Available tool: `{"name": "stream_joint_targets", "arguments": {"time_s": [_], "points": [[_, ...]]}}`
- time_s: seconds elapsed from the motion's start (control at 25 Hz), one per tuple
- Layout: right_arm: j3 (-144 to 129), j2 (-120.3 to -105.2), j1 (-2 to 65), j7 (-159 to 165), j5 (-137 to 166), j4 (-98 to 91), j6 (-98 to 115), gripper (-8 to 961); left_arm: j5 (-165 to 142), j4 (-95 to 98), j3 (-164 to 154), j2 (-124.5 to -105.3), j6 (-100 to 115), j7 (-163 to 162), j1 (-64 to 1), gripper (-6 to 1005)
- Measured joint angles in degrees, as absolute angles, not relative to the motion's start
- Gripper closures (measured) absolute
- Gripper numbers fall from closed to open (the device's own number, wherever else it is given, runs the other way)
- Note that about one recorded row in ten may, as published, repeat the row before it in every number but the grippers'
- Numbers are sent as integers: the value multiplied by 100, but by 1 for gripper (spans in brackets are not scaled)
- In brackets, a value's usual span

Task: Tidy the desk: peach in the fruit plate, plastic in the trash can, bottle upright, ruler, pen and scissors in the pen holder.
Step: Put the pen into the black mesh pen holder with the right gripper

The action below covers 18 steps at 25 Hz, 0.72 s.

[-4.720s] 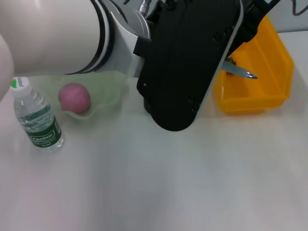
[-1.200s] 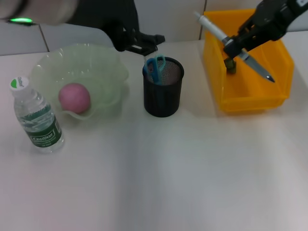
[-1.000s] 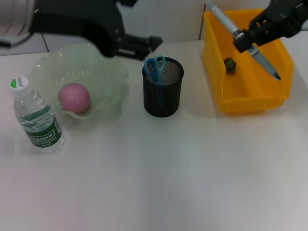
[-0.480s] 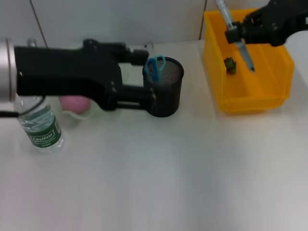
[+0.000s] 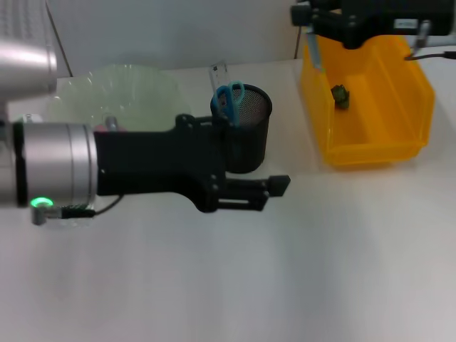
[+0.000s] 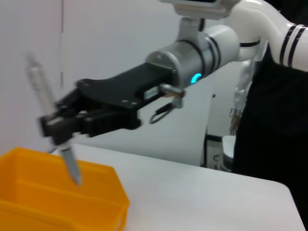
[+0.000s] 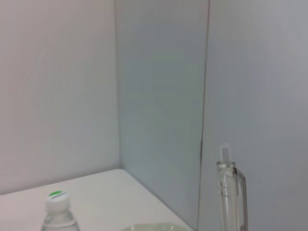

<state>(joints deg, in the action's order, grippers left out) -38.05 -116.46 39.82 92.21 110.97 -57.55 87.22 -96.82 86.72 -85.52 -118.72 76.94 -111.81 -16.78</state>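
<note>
My right gripper is shut on a clear pen, held nearly upright over the far left corner of the yellow trash bin. The left wrist view shows this gripper and the pen above the bin. The black mesh pen holder holds blue scissors and a clear ruler. My left gripper is open and empty, high over the table in front of the holder. The green fruit plate is at the back left; the arm hides the peach. The bottle's cap stands upright.
A small green piece lies inside the yellow bin. My left forearm stretches across the table's left half, in front of the plate and holder. A wall stands behind the table.
My left arm has swung forward and right, now passing in front of the plate and holder. My right gripper has moved left and back with the pen, turning it more upright.
</note>
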Motion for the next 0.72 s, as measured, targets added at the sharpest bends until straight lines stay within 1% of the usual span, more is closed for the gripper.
{"name": "stream_joint_targets", "arguments": {"time_s": [0.16,0.24,0.4,0.72], "points": [[-3813,-11755,4124,8838,10974,-5318,8236,813,-9295,8232,-8619,-11873,7642,-10767,-1693,188],[-3816,-11788,4187,8648,10899,-5114,8053,813,-8638,7455,-8601,-11847,7663,-10281,-1765,189],[-3826,-11865,4270,8298,10868,-4768,7789,813,-8581,7172,-8610,-11845,7675,-10218,-1814,189],[-3824,-11893,4235,7394,10416,-4055,7444,813,-8552,6823,-8677,-11871,7679,-10130,-1737,190]]}}
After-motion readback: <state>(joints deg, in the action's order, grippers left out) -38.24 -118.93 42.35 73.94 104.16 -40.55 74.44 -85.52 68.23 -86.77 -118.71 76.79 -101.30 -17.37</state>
